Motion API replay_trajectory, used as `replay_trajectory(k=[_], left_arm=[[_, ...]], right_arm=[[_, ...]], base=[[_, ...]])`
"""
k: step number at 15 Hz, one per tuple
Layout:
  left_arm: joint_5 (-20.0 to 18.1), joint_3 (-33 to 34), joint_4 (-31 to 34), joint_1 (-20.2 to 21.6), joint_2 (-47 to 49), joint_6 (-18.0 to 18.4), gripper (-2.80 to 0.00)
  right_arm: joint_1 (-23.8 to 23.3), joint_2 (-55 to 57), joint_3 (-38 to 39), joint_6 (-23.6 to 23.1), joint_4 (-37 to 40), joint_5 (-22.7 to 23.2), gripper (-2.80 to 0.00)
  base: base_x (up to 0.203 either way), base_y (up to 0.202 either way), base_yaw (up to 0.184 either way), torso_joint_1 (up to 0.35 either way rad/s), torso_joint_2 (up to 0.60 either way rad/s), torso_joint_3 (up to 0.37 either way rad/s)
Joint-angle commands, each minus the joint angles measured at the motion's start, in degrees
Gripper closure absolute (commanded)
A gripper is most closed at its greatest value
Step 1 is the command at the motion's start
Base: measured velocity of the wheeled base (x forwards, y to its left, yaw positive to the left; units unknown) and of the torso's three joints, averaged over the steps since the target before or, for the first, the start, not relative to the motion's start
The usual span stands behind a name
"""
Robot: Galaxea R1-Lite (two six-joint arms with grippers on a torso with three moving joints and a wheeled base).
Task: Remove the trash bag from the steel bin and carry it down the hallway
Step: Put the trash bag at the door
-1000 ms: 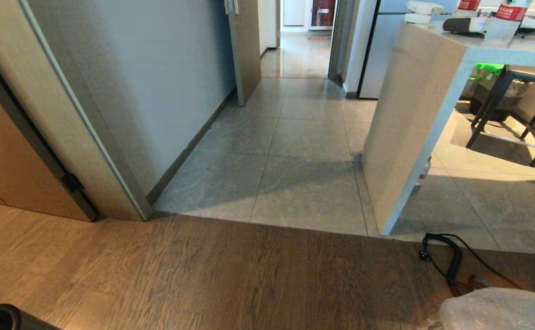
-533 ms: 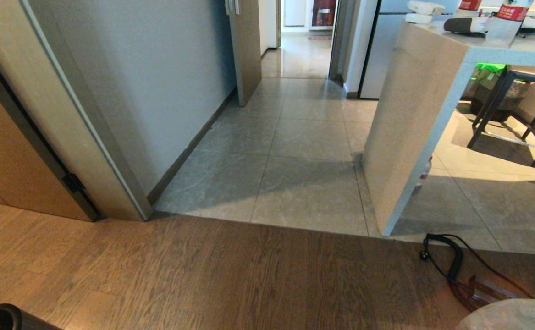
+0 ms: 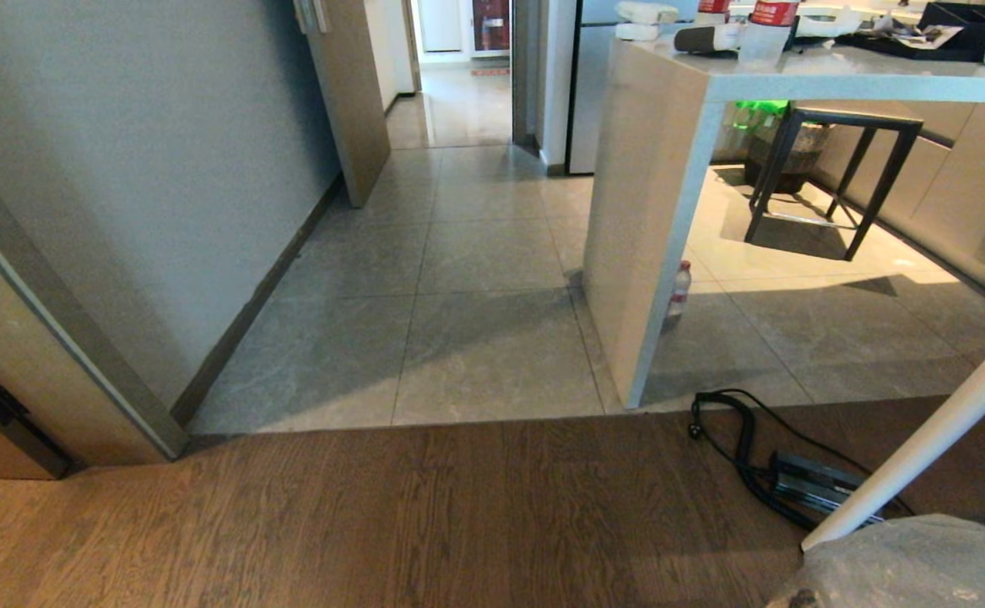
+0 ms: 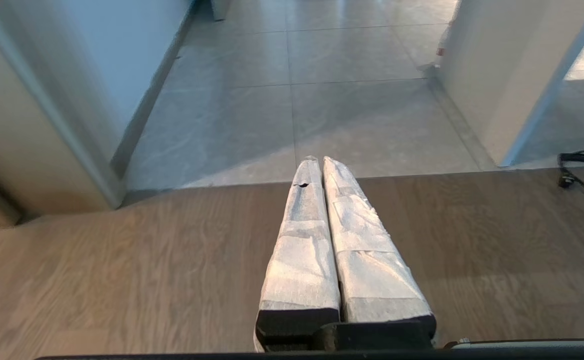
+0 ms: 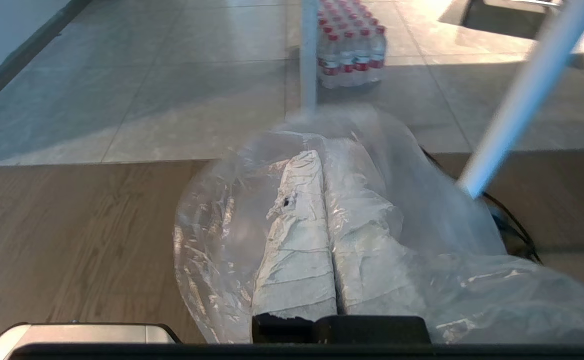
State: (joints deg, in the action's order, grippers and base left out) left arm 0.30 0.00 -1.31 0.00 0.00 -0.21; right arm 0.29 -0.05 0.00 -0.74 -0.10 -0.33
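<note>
Translucent trash bag [image 5: 352,220] over right claw [image 5: 317,160]

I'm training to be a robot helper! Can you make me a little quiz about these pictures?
1. True or false: the right claw is shut on the thin, crinkled, see-through plastic trash bag.
2. Which floor lies straight ahead? A) grey stone tiles B) red carpet C) green grass
3. Fill in: the left claw is shut and holds ____.

Key: 1 true; 2 A; 3 nothing.
</note>
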Motion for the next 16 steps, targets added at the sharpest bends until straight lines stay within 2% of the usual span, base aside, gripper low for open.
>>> replay_trajectory(k=[1, 13, 16], left_arm=[[0.0, 0.6, 0.0, 0.0, 0.0, -0.1, 0.0], [0.0, 0.6, 0.0, 0.0, 0.0, 0.0, 0.0], [0.0, 0.7, -0.1, 0.0, 0.0, -0.1, 0.0]], right_arm=[[0.1, 0.0, 0.0, -0.1, 0.1, 0.1, 0.0], [0.1, 0.0, 0.0, -0.3, 0.2, 0.1, 0.0], [0.1, 0.0, 0.0, -0.3, 0.2, 0.1, 0.0]], base=[[0.0, 0.0, 0.0, 0.0, 0.0, 0.0], [0.0, 0.0, 0.0, 0.0, 0.0, 0.0], [0.169, 0.0, 0.0, 0.004, 0.01, 0.001]])
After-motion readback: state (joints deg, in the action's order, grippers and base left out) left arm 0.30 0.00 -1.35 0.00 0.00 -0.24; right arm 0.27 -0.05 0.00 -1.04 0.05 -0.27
